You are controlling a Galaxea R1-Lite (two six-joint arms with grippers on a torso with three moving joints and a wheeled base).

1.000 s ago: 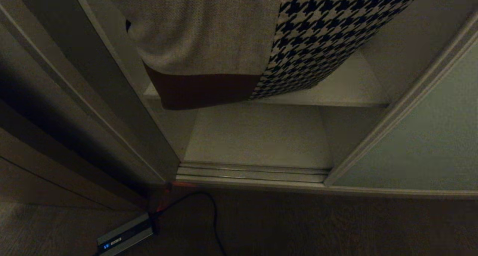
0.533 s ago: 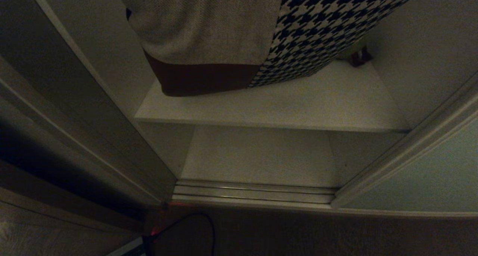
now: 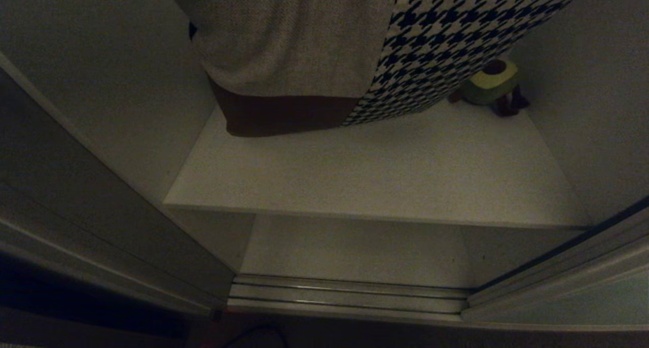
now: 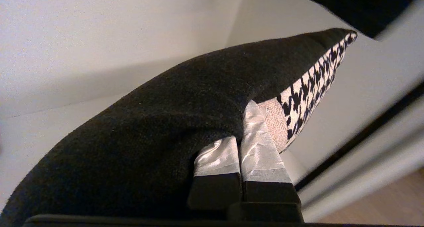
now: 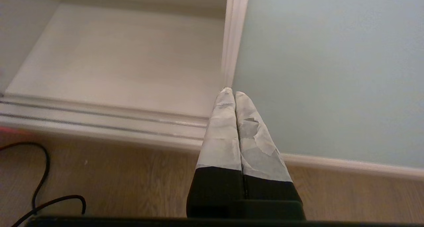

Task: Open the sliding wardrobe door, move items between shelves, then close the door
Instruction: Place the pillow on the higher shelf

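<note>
The cushion (image 3: 294, 43), patched in beige, brown and houndstooth, hangs over the back of the upper white shelf (image 3: 385, 170) inside the open wardrobe. I cannot tell whether its brown lower edge touches the board. In the left wrist view my left gripper (image 4: 241, 131) is shut on the cushion's (image 4: 149, 127) seam, between the black back and the patterned front. A lower shelf (image 3: 355, 249) lies beneath. The sliding wardrobe door (image 3: 598, 302) stands pushed aside at the right. My right gripper (image 5: 231, 92) is shut and empty, low by the door's (image 5: 324, 71) pale rim.
A small yellow-green object with dark red parts (image 3: 491, 81) sits at the back right of the upper shelf. Metal door rails (image 3: 345, 292) run along the wardrobe's foot. A black cable (image 5: 39, 174) lies on the wooden floor at the left.
The whole head view has shifted, so the camera has moved: shelf and rails have slid down the picture and the yellow-green object has come into sight. The cushion stays in my left gripper.
</note>
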